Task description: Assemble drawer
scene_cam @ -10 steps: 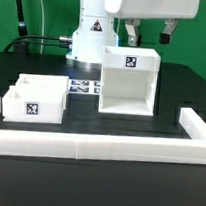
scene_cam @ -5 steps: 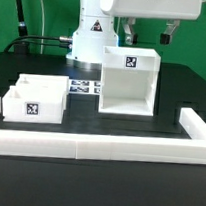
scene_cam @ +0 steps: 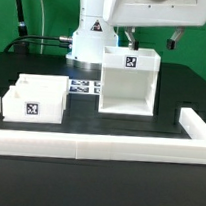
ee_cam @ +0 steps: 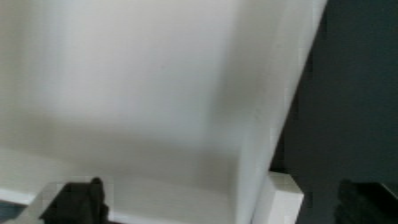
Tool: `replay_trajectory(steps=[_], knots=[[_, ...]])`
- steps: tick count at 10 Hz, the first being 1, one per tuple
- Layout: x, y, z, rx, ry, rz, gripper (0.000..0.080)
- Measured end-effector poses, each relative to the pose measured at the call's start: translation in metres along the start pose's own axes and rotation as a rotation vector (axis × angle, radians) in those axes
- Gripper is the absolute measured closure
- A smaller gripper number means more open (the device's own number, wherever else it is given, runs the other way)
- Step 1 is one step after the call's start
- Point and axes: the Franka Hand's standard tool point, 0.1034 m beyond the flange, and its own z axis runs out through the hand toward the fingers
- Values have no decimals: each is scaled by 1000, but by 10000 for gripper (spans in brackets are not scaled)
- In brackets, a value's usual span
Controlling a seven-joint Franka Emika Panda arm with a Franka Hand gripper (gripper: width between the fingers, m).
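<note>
A long low white border wall (scene_cam: 77,146) runs across the near edge of the black tabletop (scene_cam: 84,122) and turns toward the far side at the exterior view's right. Just beyond it, on the exterior view's left, stand the drawer's two small white trays. The near tray (scene_cam: 36,106) shows a black-and-white tag on its near face. The far tray (scene_cam: 48,84) stands close behind it, and whether the two touch cannot be told.

To the exterior view's right of the trays, and well apart from them, the large white housing (scene_cam: 129,88) stands upright on the tabletop. Its hollow is turned toward the near side and a tag shows above the hollow. The marker board (scene_cam: 84,88) lies flat on the tabletop between the far tray and the housing, partly hidden by both.

Above the far part of the housing hangs the gripper (scene_cam: 151,42). It is released, its two dark fingers (scene_cam: 129,38) spread wide: one finger is over the housing's top, the other out past the housing's edge on the exterior view's right. Neither finger touches the housing.

In the wrist view the gripper (ee_cam: 217,205) shows only as two black fingertips (ee_cam: 71,200), far apart. A plain white face of the housing (ee_cam: 143,90) fills most of the picture beyond them, with dark tabletop beside its edge.

Farthest back, the robot base (scene_cam: 92,30) stands behind the marker board.
</note>
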Motion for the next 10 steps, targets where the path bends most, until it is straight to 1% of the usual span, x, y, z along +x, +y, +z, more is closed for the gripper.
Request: replay_trajectory(steps=[1, 2, 3, 4, 6, 7, 8, 9, 10], knots=[[0, 0, 0, 0, 0, 0, 150], [-1, 0, 1, 8, 2, 25, 150], [-9, 2, 7, 49, 4, 157, 150], [-19, -2, 15, 61, -7, 248, 150], [-29, -8, 25, 74, -34, 323, 150], [-30, -8, 27, 74, -39, 330, 150], [-30, -10, 29, 68, -43, 332, 150], [-31, -13, 30, 57, -47, 321, 158], [-31, -12, 30, 59, -47, 326, 158]])
